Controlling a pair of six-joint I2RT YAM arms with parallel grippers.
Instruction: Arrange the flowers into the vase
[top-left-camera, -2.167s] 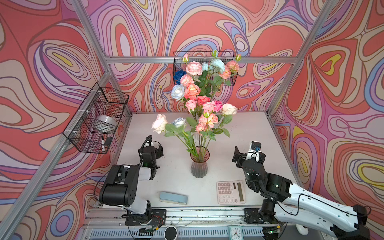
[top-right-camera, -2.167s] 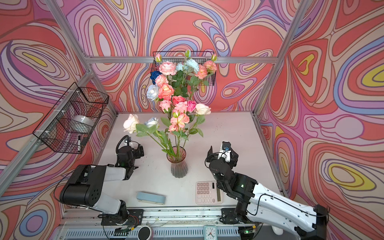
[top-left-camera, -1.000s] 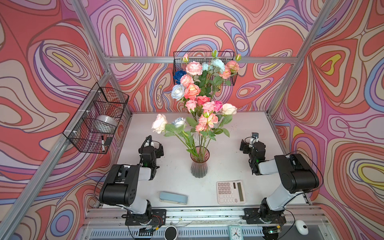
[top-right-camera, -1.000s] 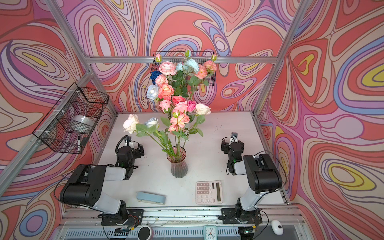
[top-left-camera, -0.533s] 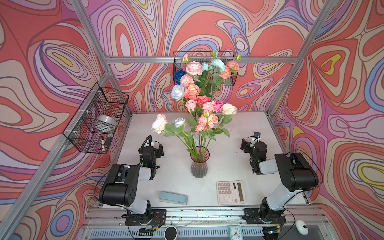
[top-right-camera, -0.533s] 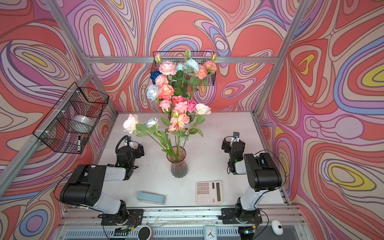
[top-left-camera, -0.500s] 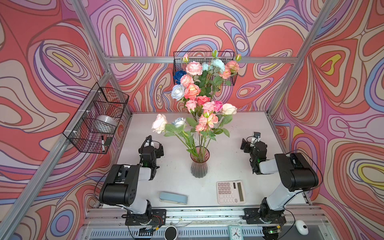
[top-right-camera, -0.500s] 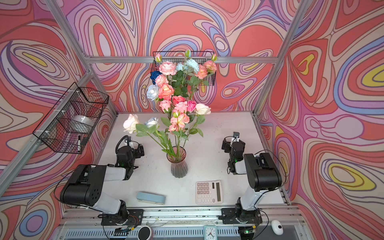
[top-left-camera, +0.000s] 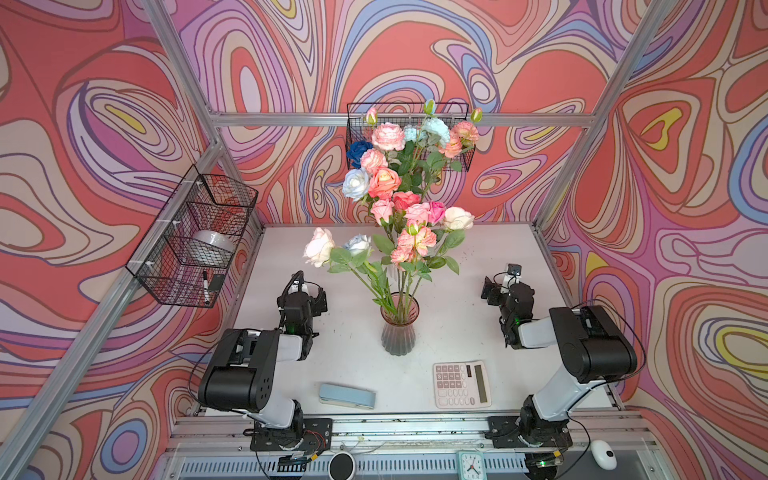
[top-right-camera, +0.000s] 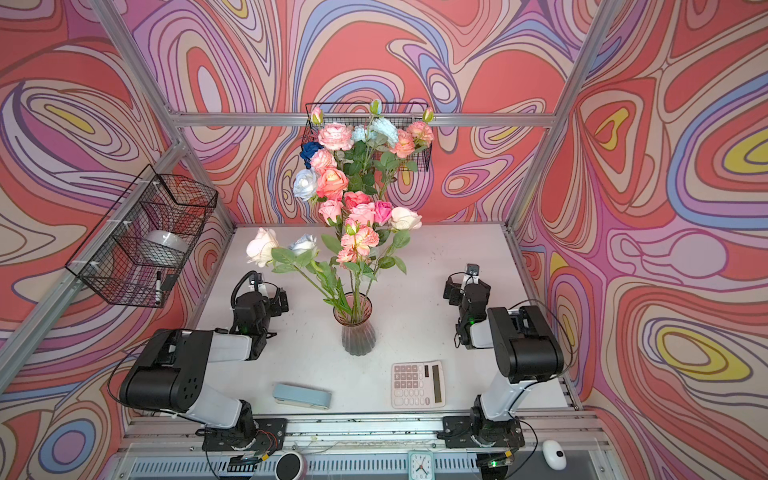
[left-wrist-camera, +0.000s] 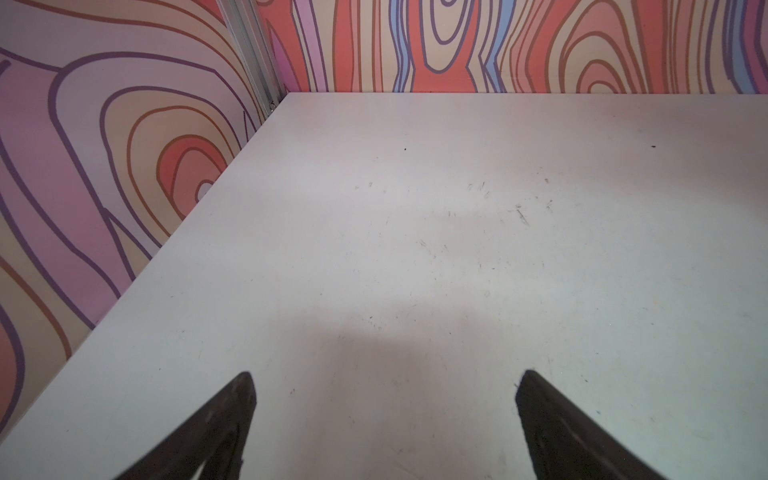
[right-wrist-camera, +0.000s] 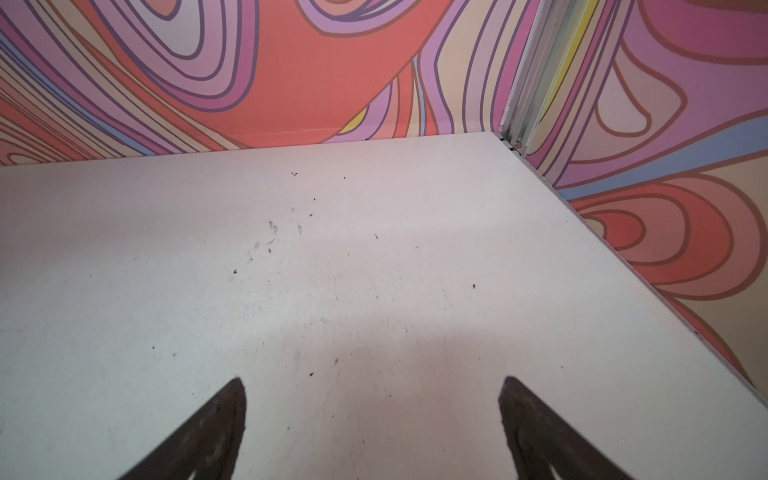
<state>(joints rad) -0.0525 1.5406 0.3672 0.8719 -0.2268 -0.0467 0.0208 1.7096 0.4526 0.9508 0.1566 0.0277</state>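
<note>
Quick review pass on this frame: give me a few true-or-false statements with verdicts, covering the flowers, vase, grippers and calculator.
1. The flowers stand in the vase, none on the table. True.
2. The left gripper holds a stem. False: it is open and empty.
3. The vase lies tipped over. False: it stands upright.
4. The calculator lies flat on the table. True.
5. The right gripper is shut. False: it is open, holding nothing.

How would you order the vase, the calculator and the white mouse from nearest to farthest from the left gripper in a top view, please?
From the left gripper:
1. The vase, to its right, mid-table.
2. The calculator, front right of the table.
3. The white mouse, off the table, front right corner.
</note>
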